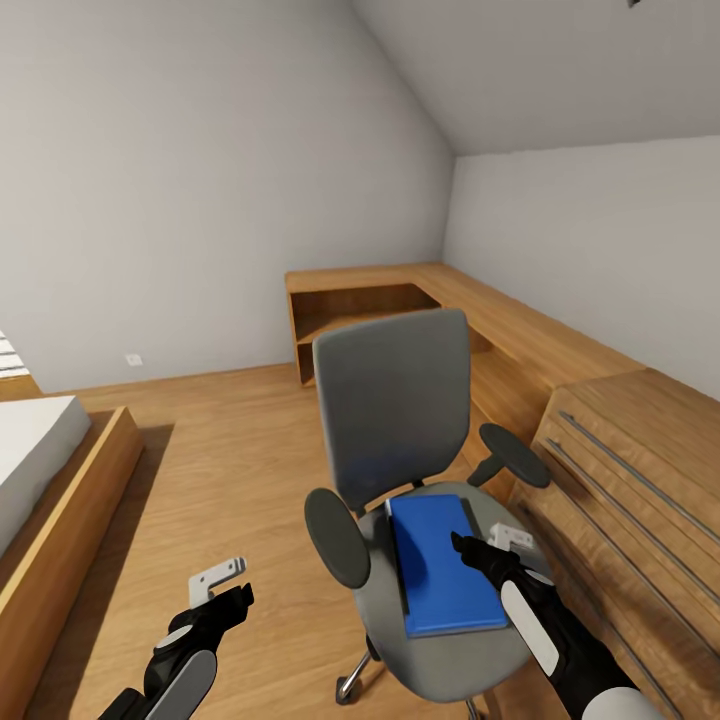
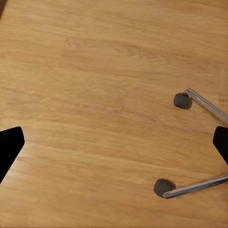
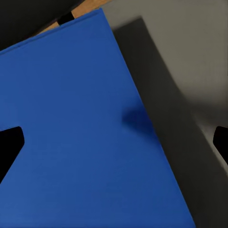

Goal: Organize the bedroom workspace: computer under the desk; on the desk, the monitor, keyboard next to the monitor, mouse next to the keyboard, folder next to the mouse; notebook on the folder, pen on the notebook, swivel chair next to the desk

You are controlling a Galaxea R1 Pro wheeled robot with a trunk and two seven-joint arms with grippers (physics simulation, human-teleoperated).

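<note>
A grey swivel chair (image 1: 395,400) stands in the middle of the room with a blue folder (image 1: 440,565) lying flat on its seat. My right gripper (image 1: 490,545) hovers open just above the folder's right edge. The right wrist view looks straight down on the folder (image 3: 80,137) and the grey seat (image 3: 190,71), with the right gripper (image 3: 114,145) spread wide. My left gripper (image 1: 230,588) hangs open over the floor, left of the chair. In the left wrist view the left gripper (image 2: 114,145) is above bare floor near the chair's castors (image 2: 181,100).
A long wooden desk (image 1: 500,320) with an open shelf runs along the far and right walls. A wooden drawer unit (image 1: 640,470) stands close to the chair's right side. A bed with a wooden frame (image 1: 60,500) sits at the left. Wooden floor (image 1: 230,450) lies between them.
</note>
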